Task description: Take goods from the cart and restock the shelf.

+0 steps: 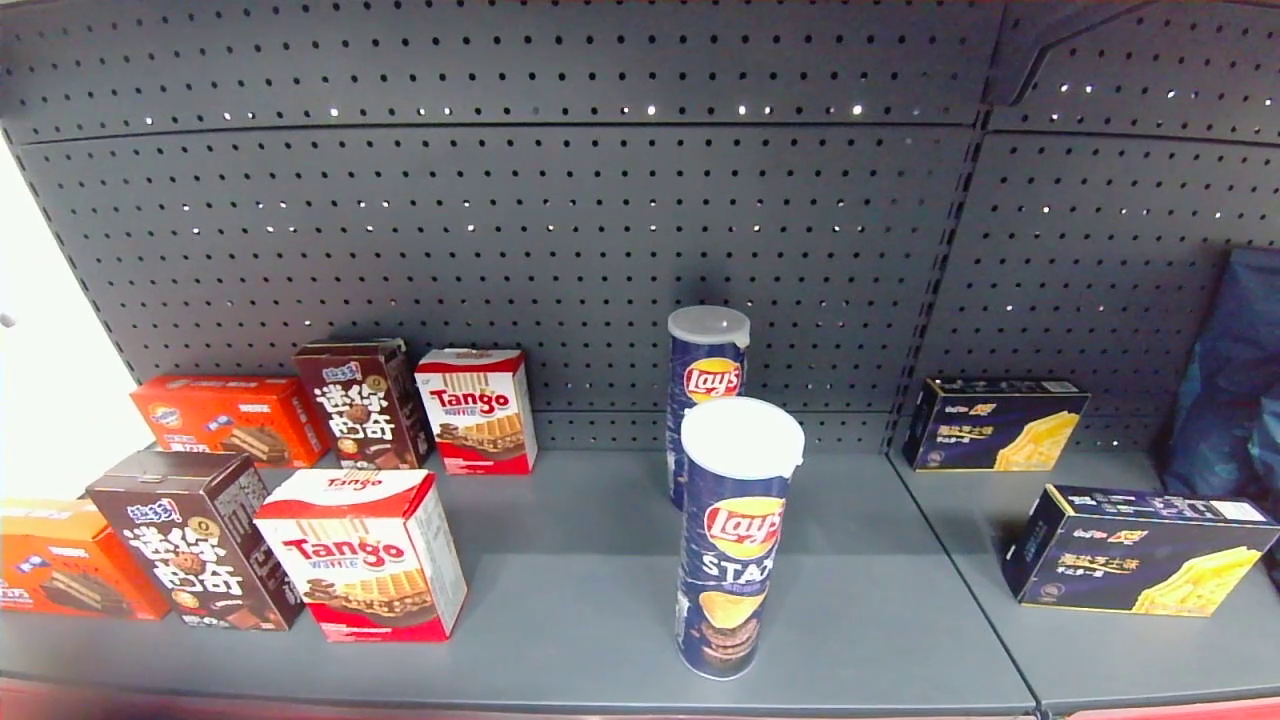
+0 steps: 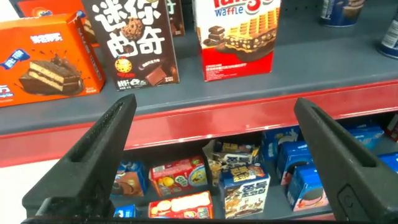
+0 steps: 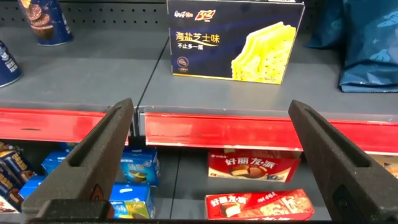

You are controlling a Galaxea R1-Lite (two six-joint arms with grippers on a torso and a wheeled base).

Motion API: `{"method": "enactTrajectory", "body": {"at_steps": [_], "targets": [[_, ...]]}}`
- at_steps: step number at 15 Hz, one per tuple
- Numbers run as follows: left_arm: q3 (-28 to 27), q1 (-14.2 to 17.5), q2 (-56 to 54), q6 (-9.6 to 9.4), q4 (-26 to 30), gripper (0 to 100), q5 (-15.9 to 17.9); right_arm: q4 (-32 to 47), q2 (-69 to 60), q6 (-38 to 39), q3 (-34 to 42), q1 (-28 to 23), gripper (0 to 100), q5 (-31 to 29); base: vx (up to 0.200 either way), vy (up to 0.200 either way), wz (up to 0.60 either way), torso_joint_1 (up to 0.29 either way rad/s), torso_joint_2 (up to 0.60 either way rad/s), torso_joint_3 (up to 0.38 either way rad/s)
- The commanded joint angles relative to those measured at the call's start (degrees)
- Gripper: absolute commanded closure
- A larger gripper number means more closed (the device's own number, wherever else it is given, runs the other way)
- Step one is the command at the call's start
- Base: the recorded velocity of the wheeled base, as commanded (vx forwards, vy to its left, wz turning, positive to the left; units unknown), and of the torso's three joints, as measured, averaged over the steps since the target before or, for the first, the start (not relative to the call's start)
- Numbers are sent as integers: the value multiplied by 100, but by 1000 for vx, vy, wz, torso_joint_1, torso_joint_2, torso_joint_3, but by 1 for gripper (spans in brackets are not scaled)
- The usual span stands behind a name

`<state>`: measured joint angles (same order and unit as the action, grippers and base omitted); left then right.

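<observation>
While both arms sit low before the shelf [image 1: 580, 560], the left gripper [image 2: 214, 102] has its fingers [image 2: 93, 155] spread wide apart and empty, level with the red front edge at the shelf's left end. The right gripper [image 3: 211, 104] faces the same edge farther right, its fingers [image 3: 336, 162] equally wide apart and empty.

On the shelf, two chip cans stand upright near the middle, the front can [image 1: 735, 540] close to the front edge and the rear can [image 1: 705, 400] just behind it. Toward the left end, boxes stand in two rows: a front wafer box [image 1: 365, 555], a front brown cookie box [image 1: 195, 550] and a front orange box [image 1: 60, 570], with a matching rear wafer box [image 1: 478, 410], rear brown cookie box [image 1: 362, 405] and rear orange box [image 1: 230, 418] against the back panel. Toward the right end sit two dark blue cracker boxes, one [image 1: 1135, 550] near the front edge, the other [image 1: 995, 422] at the back.
</observation>
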<state>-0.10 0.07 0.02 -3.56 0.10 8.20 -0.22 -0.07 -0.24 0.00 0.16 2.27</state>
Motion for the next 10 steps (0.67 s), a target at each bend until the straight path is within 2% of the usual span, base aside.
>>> {"method": "enactTrajectory", "body": {"at_steps": [1,3,5,10], "targets": [[1,1,-2,22,-1,0,-12,-4,7,-2,0,2,0,2,0,0,0,0,0,0],[1,1,-2,13,-1,0,-3,-4,7,-2,0,2,0,2,0,0,0,0,0,0],[1,1,-2,13,-1,0,-12,-4,7,-11,0,2,0,2,0,-200,0,10,0,2],[1,1,-2,22,-1,0,-21,-4,7,-11,0,2,0,2,0,0,0,0,0,0]]}}
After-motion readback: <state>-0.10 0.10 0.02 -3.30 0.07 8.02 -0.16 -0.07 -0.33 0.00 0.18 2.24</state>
